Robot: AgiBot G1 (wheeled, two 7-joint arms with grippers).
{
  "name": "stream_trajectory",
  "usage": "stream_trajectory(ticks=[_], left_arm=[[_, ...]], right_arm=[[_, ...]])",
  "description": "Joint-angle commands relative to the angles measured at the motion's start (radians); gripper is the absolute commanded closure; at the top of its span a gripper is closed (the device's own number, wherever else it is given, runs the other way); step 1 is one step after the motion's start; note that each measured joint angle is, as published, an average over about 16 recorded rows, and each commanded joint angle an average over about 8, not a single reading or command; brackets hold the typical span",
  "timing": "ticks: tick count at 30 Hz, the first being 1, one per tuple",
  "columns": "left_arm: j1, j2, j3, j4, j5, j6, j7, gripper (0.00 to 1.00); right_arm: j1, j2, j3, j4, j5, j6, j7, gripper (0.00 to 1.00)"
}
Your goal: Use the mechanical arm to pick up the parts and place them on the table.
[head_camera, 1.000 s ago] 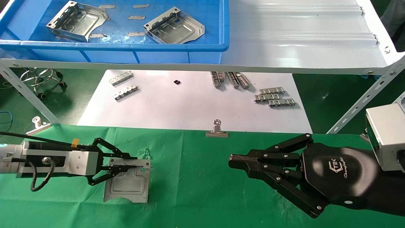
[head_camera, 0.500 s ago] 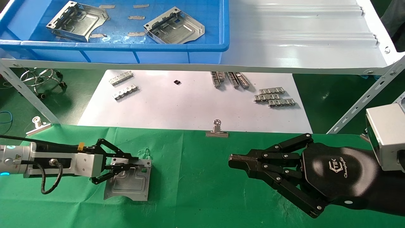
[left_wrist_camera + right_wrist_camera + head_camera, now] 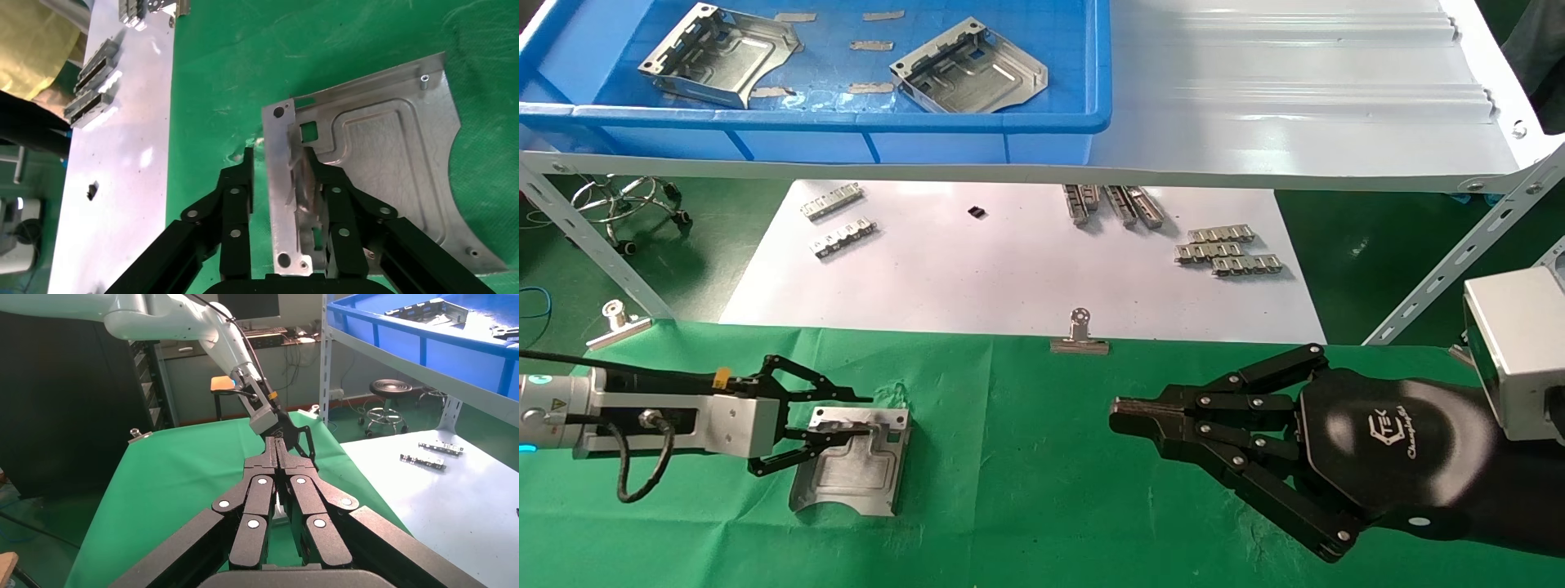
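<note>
Now the left gripper (image 3: 846, 429) sits low over the green table (image 3: 1026, 457), at about 9 o'clock from the cloth's centre in the head view. Its black fingers (image 3: 235, 202) straddle the folded, perforated edge tab of one silver part (image 3: 850, 465); in the left wrist view the tab stands in the gap between them, one finger close against its inner face and the other just off its outer face, so the jaws read as slightly spread, not pinching. The part lies on the cloth, ribbed face up.

Compared with a second ago, the fingers have parted a little and the part has settled a touch toward 12 o'clock, its lower edge now lying flatter. This suggests that the release of this part is under way or just done, and that one placement is nearly complete.

Two more parts (image 3: 968, 75) remain in the blue bin (image 3: 1058, 122) on the pale shelf (image 3: 1295, 98) at 12 o'clock, so the task is judged far from finished. The right gripper (image 3: 1120, 412), the black jointed hand bearing a white logo, hangs idle over the table at 3 o'clock with its fingers drawn together on nothing. A white sheet (image 3: 1009, 269) carrying small toothed strips (image 3: 1226, 253) lies between table and shelf
</note>
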Motion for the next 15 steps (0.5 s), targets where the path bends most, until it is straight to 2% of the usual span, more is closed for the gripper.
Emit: stream_trajectory(ticks=[1,5,7,10,13,15], left_arm=[[-0.004,-0.001,0.002,0.005,0.003,-0.001,0.01,0.0],[-0.014,-0.008,-0.014,0.025,-0.028,0.061,-0.049,0.0],[-0.011,-0.013,-0.024,0.024,-0.055,0.093,-0.101,0.0],[0.011,-0.032,-0.038,-0.02,-0.114,0.122,-0.204,0.0],[0.057,-0.069,-0.041,-0.126,-0.197,0.128,-0.323,0.0],[0.09,-0.097,-0.039,-0.204,-0.25,0.129,-0.395,0.0]], right_arm=[[0.0,0.0,0.0,0.0,0.0,0.0,0.0,1.0],[0.0,0.0,0.0,0.0,0.0,0.0,0.0,1.0],[0.0,0.0,0.0,0.0,0.0,0.0,0.0,0.94],[0.0,0.0,0.0,0.0,0.0,0.0,0.0,0.58],[0.0,0.0,0.0,0.0,0.0,0.0,0.0,0.2],[0.0,0.0,0.0,0.0,0.0,0.0,0.0,0.01]])
